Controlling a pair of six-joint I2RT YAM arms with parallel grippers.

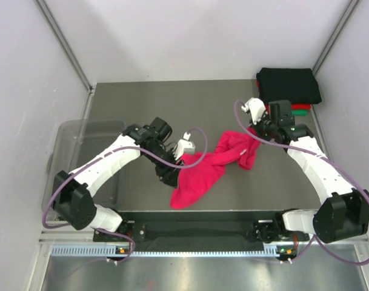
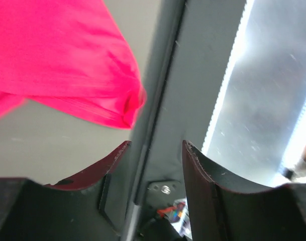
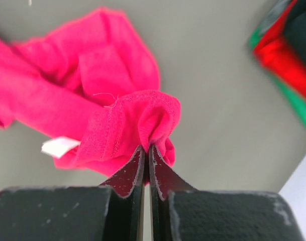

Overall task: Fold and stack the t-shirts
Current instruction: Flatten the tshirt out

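A bright magenta-pink t-shirt (image 1: pixel 202 173) lies crumpled in the middle of the table. My right gripper (image 1: pixel 255 134) is at the shirt's far right end. In the right wrist view this gripper (image 3: pixel 147 147) is shut on a raised fold of the pink cloth (image 3: pixel 92 90), close to the white neck label (image 3: pixel 60 146). My left gripper (image 1: pixel 170 176) sits at the shirt's near left edge. In the left wrist view it (image 2: pixel 156 144) is open with nothing between its jaws, and the pink hem (image 2: pixel 67 60) lies just beyond them. Folded t-shirts (image 1: pixel 289 85) are stacked at the far right corner, black on top of red and green.
A clear plastic bin (image 1: pixel 81 139) stands on the table's left side. The table's near edge (image 1: pixel 196 213) runs just below the shirt, with a dark rail and a lit strip (image 1: pixel 196 251) in front. The red and green shirt edges (image 3: pixel 288 60) show in the right wrist view.
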